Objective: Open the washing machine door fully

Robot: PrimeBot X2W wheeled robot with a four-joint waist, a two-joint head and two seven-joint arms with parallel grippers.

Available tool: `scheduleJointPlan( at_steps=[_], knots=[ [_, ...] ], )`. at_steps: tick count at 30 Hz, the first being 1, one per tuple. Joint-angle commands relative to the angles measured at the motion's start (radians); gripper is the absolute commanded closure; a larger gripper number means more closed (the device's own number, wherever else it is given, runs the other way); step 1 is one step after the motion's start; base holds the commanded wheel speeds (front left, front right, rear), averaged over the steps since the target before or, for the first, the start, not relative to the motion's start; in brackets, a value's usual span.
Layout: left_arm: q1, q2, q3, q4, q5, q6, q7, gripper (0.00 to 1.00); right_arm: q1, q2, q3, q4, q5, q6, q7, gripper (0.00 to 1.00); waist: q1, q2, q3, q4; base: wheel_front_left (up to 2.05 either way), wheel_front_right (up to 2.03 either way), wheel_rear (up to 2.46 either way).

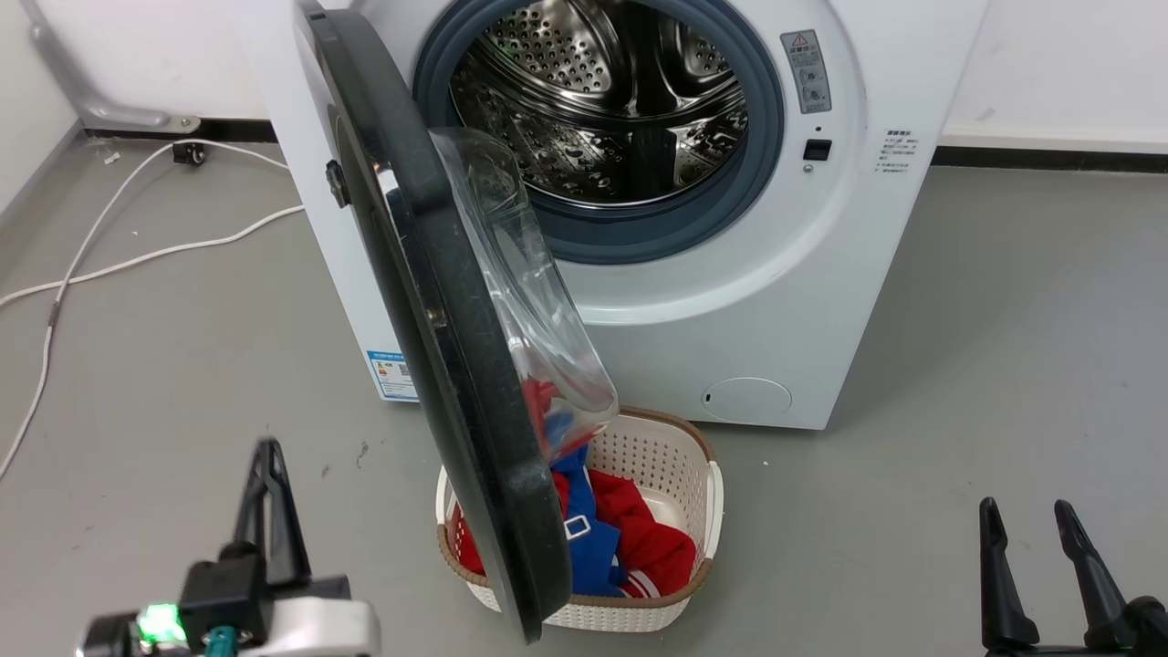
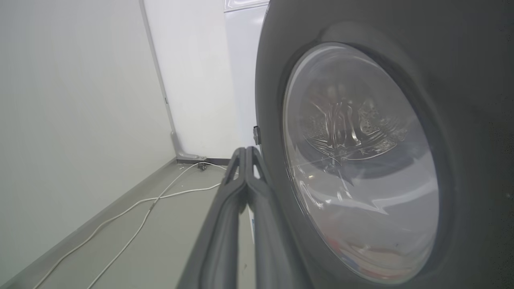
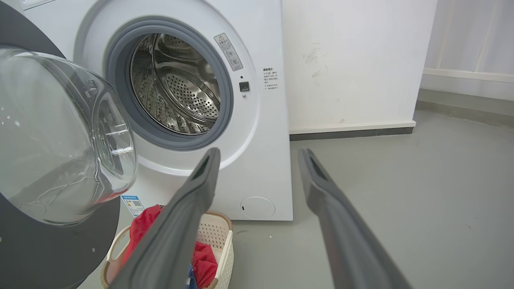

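Note:
The washing machine door [image 1: 438, 301] stands swung out about edge-on toward me, its black rim and bulging clear glass bowl over the laundry basket. Behind it the grey-gasketed opening shows the steel drum [image 1: 602, 100]. My left gripper [image 1: 267, 452] is shut with nothing in it, low at the left of the door's outer face. In the left wrist view its closed fingertips [image 2: 245, 151] sit just beside the door [image 2: 361, 160] rim; I cannot tell if they touch. My right gripper [image 1: 1027, 511] is open at the lower right, well clear of the door [image 3: 56, 144]; its fingers [image 3: 192, 200] spread wide.
A white woven basket [image 1: 671, 456] with red and blue clothes sits on the floor under the door, also in the right wrist view [image 3: 219, 237]. White cables [image 1: 119, 260] trail across the grey floor at the left. A wall runs close on the left.

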Motion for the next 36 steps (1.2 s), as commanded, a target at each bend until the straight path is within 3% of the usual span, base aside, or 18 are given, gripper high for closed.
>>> scheduleJointPlan(
  at_steps=[1,9,20,26,27,36],
  knots=[
    [-0.018,0.008,0.003,-0.025,0.012,0.006,-0.003,1.0,0.008,0.002,-0.001,0.002,0.006,0.0,-0.002,0.0,0.0,0.0,-0.001,0.002,0.0,0.0,0.0],
    [-0.104,0.063,-0.013,-0.227,0.056,0.013,-0.003,1.0,-0.002,0.002,-0.002,-0.006,0.001,0.0,-0.002,0.0,0.0,0.0,-0.008,0.006,0.0,0.0,0.0],
    [-0.223,0.087,-0.189,-0.384,0.098,-0.055,-0.003,1.0,-0.009,0.002,0.016,-0.004,-0.005,0.0,-0.002,0.0,0.0,0.0,-0.01,-0.004,0.0,0.0,0.0],
    [-0.237,0.072,-0.317,-0.401,0.105,-0.106,-0.003,1.0,-0.006,0.002,0.018,-0.002,-0.008,0.0,-0.002,0.0,0.0,0.0,-0.01,-0.006,0.0,0.0,0.0],
    [-0.226,0.058,-0.39,-0.388,0.105,-0.134,-0.003,1.0,-0.003,0.002,0.014,-0.003,-0.008,0.0,-0.002,0.0,0.0,0.0,-0.008,-0.001,0.0,0.0,0.0],
    [-0.162,0.048,-0.529,-0.25,0.078,-0.184,-0.003,1.0,-0.013,0.002,0.027,0.0,-0.01,0.0,-0.002,0.0,0.0,0.0,0.002,0.014,0.0,0.0,0.0]
  ],
)
